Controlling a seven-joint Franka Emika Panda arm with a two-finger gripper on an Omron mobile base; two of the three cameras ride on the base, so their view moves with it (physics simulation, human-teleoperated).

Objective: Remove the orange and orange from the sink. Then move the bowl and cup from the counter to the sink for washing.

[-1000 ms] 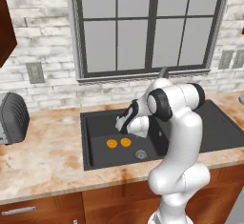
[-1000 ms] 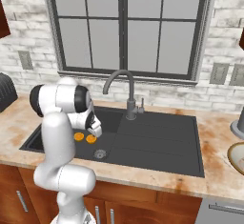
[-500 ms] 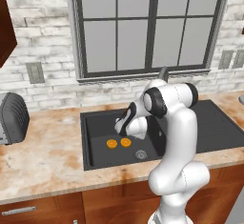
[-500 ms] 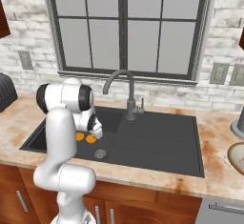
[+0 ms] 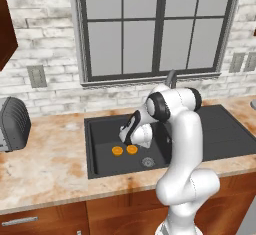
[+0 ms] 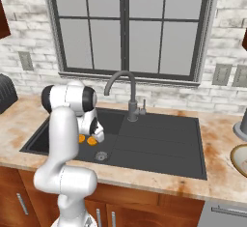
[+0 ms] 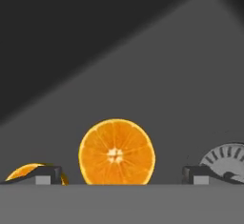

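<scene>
Orange fruit [image 7: 116, 152] between the gripper's [image 7: 119, 174] spread fingertips; no writing readable.

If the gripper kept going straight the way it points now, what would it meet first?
Most likely the orange lying on the sink floor: in the hand view it sits centred between the open gripper's fingertips. The second orange and the drain lie off to either side.

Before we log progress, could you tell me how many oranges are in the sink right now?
2: both lie side by side on the sink floor near the drain, one orange and the other orange just beneath the open gripper.
</scene>
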